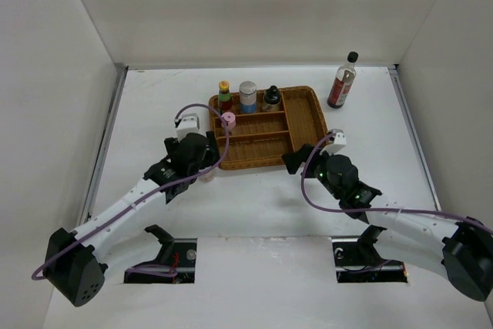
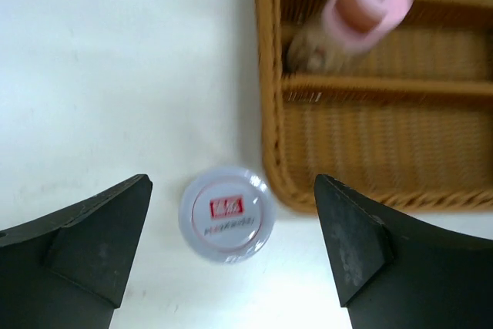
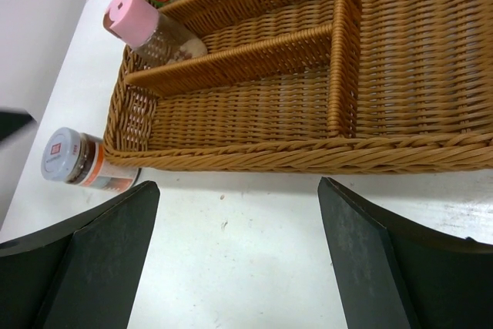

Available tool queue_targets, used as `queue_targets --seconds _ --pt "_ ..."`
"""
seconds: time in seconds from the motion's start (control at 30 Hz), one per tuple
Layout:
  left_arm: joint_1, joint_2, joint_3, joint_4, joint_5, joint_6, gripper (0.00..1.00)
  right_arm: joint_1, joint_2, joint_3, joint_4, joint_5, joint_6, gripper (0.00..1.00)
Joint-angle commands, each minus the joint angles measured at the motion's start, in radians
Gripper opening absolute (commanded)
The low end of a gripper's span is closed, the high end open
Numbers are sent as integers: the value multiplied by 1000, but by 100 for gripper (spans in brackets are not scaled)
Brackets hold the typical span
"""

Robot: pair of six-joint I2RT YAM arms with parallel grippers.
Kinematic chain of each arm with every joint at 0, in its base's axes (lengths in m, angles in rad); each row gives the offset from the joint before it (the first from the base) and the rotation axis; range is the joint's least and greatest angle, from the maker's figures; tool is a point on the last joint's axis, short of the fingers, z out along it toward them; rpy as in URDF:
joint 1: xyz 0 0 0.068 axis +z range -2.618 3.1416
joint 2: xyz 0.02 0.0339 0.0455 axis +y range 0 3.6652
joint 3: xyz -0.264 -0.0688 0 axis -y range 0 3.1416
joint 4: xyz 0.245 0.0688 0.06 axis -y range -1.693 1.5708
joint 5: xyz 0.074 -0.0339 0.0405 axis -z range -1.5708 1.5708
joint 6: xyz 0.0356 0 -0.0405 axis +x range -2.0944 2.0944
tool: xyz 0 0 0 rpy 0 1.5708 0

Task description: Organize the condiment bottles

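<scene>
The white-lidded jar point(image 2: 226, 213) stands on the table just outside the front left corner of the wicker tray point(image 2: 385, 144); it also shows in the right wrist view point(image 3: 77, 161). My left gripper point(image 2: 231, 184) is open right above it, one finger on each side, not touching. In the top view the left gripper point(image 1: 202, 161) hides part of that jar. The pink-lidded jar point(image 1: 229, 120) sits at the left end of the tray's middle slot. The yellow-capped point(image 1: 224, 92), silver-lidded point(image 1: 247, 95) and black-capped point(image 1: 271, 96) jars stand in the back slot. The tall dark-sauce bottle point(image 1: 341, 81) stands outside, right of the tray. My right gripper point(image 1: 296, 161) is open and empty.
The tray point(image 1: 308, 113) has three long slots on the left and one wide compartment on the right. In the right wrist view the right gripper point(image 3: 239, 186) hovers over bare table in front of the tray's front rim point(image 3: 308, 156). White walls enclose the table.
</scene>
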Motion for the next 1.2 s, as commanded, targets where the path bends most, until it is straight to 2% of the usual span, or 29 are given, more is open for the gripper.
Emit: queue_targets --seconds 0.0,0.13,0.5,0.63,0.67,0.8,0.87,1.07,1.17 --pt "-6 -8 -37 -32 89 -25 88 -4 -7 6 67 -3 -12 91" --pt "-13 18 -49 -19 111 -25 86 -4 0 7 67 -5 -12 91" --pt "2 93 -69 -2 81 -23 71 -4 -30 3 61 -3 -12 92" --pt "10 116 -74 18 77 -18 71 -4 -30 1 61 -5 -12 92" --pt "14 119 -74 18 74 -15 69 -4 -30 1 60 -5 -12 92" --pt "23 98 -75 24 56 -8 39 -4 -37 0 58 -2 -12 92" --pt "23 64 -66 10 44 -6 31 -4 -33 0 60 -2 -12 92" --pt "30 -78 57 -73 -44 48 28 -4 -28 1 64 0 -12 92" --pt "16 -63 146 -47 -39 64 28 -4 -20 3 64 0 -12 92"
